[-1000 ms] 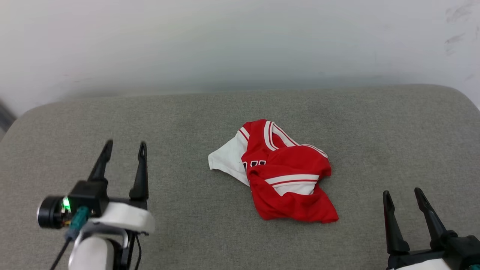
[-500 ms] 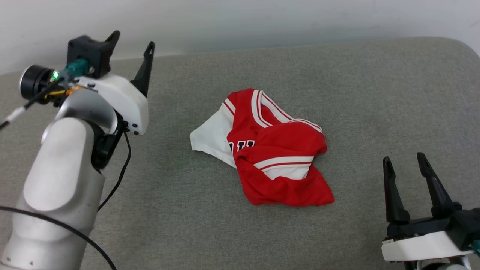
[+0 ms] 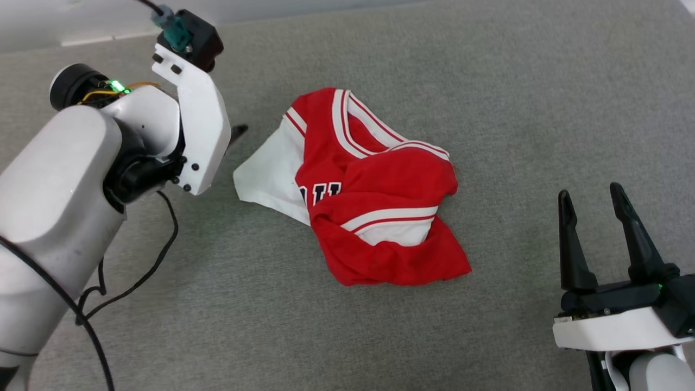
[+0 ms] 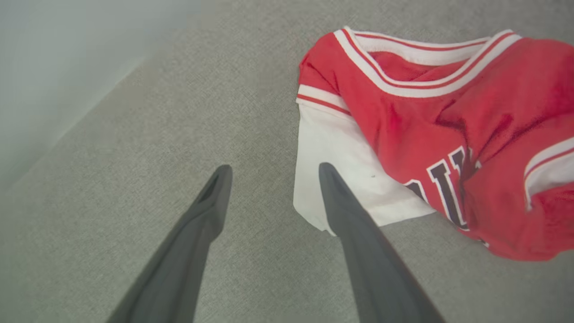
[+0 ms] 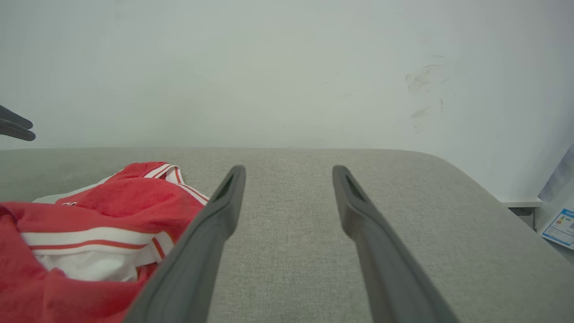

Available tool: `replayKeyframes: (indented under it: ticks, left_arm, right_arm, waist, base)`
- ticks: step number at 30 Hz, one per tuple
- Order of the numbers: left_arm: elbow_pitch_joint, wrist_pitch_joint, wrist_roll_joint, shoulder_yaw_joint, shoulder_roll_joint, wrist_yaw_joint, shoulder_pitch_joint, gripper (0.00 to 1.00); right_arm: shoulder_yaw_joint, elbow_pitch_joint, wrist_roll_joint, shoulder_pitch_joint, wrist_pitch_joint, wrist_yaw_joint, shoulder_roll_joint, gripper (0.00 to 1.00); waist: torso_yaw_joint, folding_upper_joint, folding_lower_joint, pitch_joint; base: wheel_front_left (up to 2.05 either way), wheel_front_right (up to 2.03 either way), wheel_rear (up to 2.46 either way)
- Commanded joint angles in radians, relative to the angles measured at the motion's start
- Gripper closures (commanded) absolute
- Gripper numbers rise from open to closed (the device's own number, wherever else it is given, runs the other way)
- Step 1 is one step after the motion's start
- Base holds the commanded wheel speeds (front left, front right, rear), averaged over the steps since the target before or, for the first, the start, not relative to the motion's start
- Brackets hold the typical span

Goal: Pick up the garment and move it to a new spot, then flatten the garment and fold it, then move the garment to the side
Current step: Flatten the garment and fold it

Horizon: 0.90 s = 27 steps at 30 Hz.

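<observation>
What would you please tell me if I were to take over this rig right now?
Left gripper: open, holding nothing, one finger over the white sleeve edge; contact unclear.
Right gripper: open, empty, well apart from the garment, to the robot's right of it.
The garment: crumpled in a heap on the grey padded surface.
Done: nothing yet.
Left: pick up, move, flatten, fold, set aside.

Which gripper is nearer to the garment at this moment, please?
Left. The left gripper, open, hangs right at the corner of the garment's white sleeve. The right gripper, open, stands well apart on the garment's other side, over the grey cushion.
</observation>
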<state>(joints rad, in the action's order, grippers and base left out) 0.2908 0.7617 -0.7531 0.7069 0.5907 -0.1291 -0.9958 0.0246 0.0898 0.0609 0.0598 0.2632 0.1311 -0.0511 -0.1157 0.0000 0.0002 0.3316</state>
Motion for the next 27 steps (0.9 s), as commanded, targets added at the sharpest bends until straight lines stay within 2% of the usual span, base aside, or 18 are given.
replayKeyframes:
  ticks: [1, 8, 16, 17, 18, 19, 27]
  left_arm:
    - [-0.001, 0.035, -0.029, 0.024, 0.012, 0.000, -0.022, 0.00]
    - [0.007, 0.195, -0.143, 0.182, 0.066, 0.000, -0.095, 0.00]
    - [0.056, 0.217, -0.184, 0.349, 0.074, 0.000, -0.096, 0.00]
    - [0.060, 0.215, -0.181, 0.377, 0.077, 0.000, -0.095, 0.16]
    - [0.061, 0.213, -0.184, 0.401, 0.079, 0.000, -0.094, 0.87]
    - [0.063, 0.208, -0.191, 0.421, 0.080, 0.000, -0.094, 1.00]
    - [0.051, 0.087, -0.247, 0.471, 0.117, 0.000, -0.179, 1.00]
  right_arm:
    - [-0.001, 0.004, 0.002, 0.019, 0.002, -0.001, 0.002, 0.00]
    - [-0.011, 0.008, 0.013, 0.052, 0.002, -0.001, 0.002, 0.00]
    - [-0.022, 0.005, 0.024, 0.069, 0.002, -0.001, 0.002, 0.00]
    - [-0.022, 0.004, 0.023, 0.070, 0.002, -0.001, 0.002, 0.00]
    - [-0.021, 0.004, 0.022, 0.071, 0.002, -0.001, 0.002, 0.00]
    - [-0.019, 0.002, 0.020, 0.071, 0.002, -0.001, 0.002, 0.00]
    - [-0.019, -0.012, 0.003, 0.041, 0.002, -0.001, 0.002, 0.00]
  waist:
    - [-0.019, 0.0000, -0.0002, 0.029]
    - [-0.048, 0.0000, -0.0002, 0.087]
    - [-0.065, 0.0000, -0.0002, 0.119]
    - [-0.065, 0.0000, -0.0002, 0.120]
    - [-0.064, 0.0000, -0.0002, 0.120]
    - [-0.061, 0.0000, -0.0002, 0.118]
    - [-0.003, 0.0000, -0.0002, 0.050]
  base:
    - [0.00, 0.00, 0.00]
    - [0.00, 0.00, 0.00]
    - [0.00, 0.00, 0.00]
    - [0.00, 0.00, 0.00]
    - [0.00, 0.00, 0.00]
    - [0.00, 0.00, 0.00]
    - [0.00, 0.00, 0.00]
